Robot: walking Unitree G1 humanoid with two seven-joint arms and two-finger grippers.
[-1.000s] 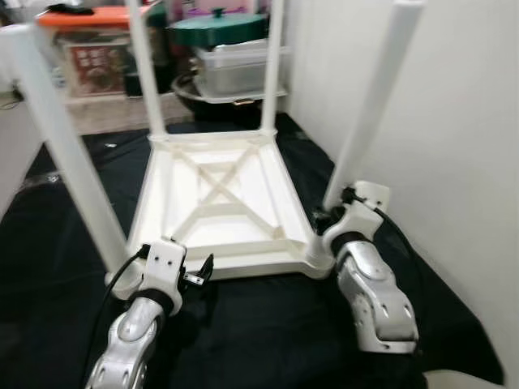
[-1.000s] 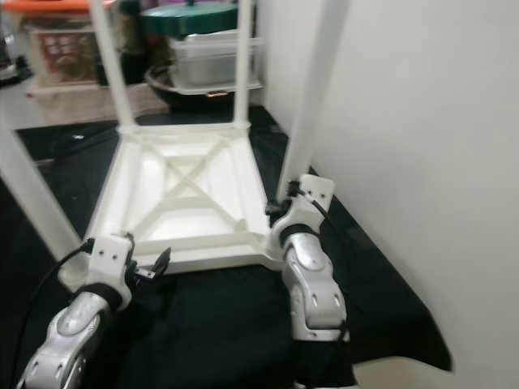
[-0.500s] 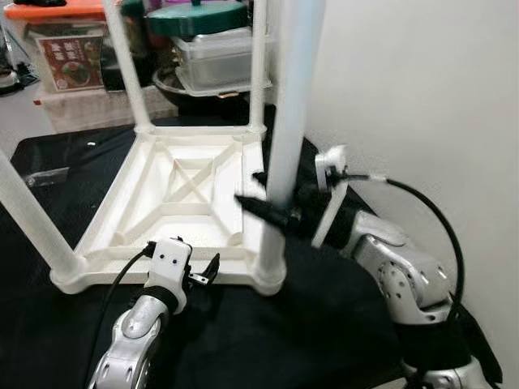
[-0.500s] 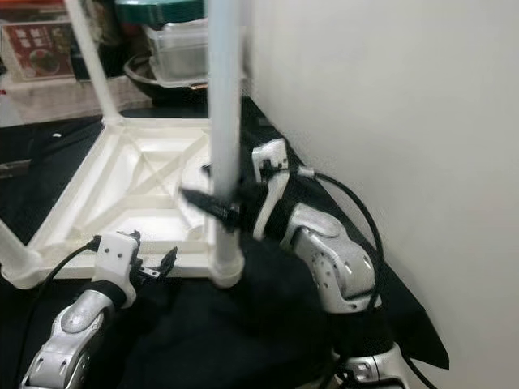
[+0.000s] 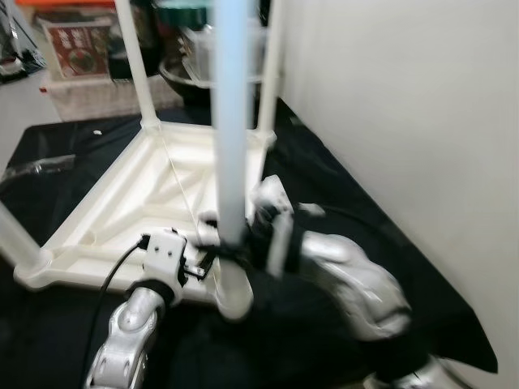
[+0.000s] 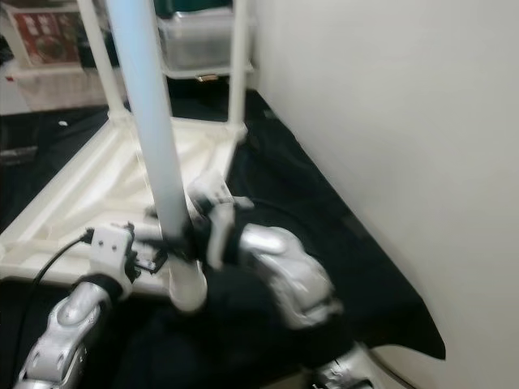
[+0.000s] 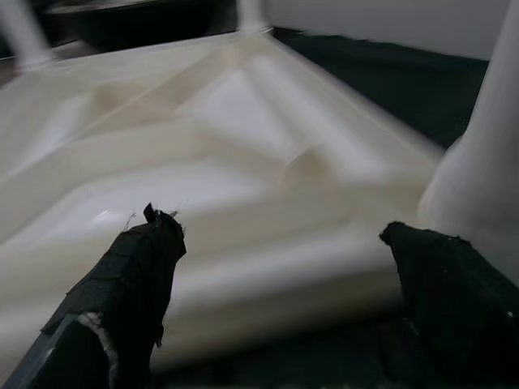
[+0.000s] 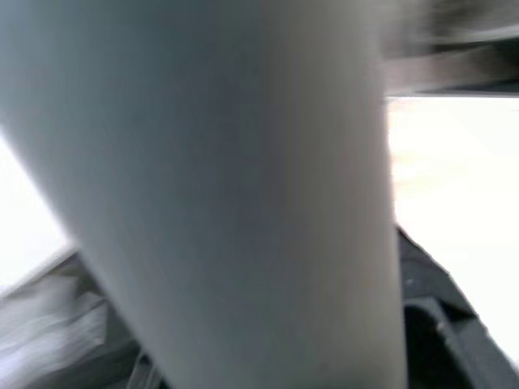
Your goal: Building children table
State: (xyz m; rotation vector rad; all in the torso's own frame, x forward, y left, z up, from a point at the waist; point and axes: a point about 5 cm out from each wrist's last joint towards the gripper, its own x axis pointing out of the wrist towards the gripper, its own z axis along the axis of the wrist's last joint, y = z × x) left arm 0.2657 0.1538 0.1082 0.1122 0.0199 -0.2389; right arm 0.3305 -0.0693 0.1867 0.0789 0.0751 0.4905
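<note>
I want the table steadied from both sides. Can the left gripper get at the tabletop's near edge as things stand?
Probably yes. The left gripper is open and sits right at the near edge of the upturned tabletop, beside the near leg that the right gripper is at; nothing lies between.

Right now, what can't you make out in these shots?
- Right gripper: eye views, blurred and around the near table leg; grip unclear.
- Right wrist view: the leg is too close and blurred to show the fingers.
- Leg tops: cut off by the upper edge in both eye views.
- Boxes behind the upturned table: blurred, labels unreadable.
- Left gripper: open, touching nothing.
</note>
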